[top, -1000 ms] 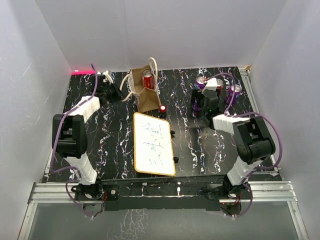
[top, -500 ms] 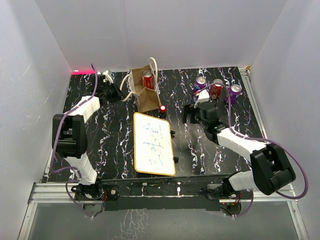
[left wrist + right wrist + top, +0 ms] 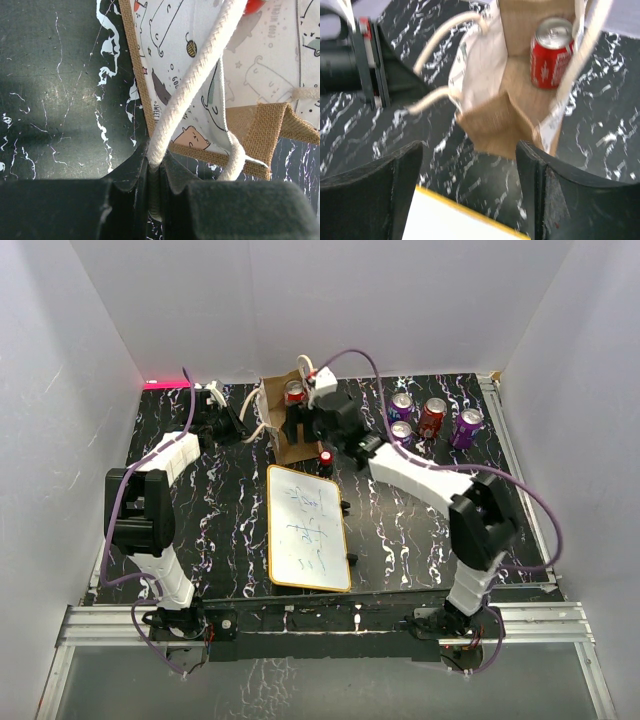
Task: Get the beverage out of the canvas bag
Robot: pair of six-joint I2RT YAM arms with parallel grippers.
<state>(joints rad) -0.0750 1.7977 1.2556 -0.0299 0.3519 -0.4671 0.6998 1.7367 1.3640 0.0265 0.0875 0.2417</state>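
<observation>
The canvas bag (image 3: 287, 440) stands at the back of the table, tan outside with a printed white lining (image 3: 175, 55). A red beverage can (image 3: 294, 392) stands upright inside it, also in the right wrist view (image 3: 552, 52). My left gripper (image 3: 243, 427) is shut on one cream rope handle (image 3: 200, 75) and holds it out to the left of the bag; the rope is pinched between its jaws (image 3: 156, 167). My right gripper (image 3: 299, 425) is open and empty, hovering just above the bag's near corner (image 3: 492, 122), its gap (image 3: 470, 197) in front of the can.
A white board with a yellow rim (image 3: 305, 528) lies in front of the bag. A small red object (image 3: 325, 457) sits by the bag's near right corner. Several cans, purple (image 3: 402, 405) and red (image 3: 432, 416), stand at the back right. The white walls are close.
My right arm has swung left from the group of cans at the back right to over the bag, jaws open. The left gripper has kept still on the handle.
</observation>
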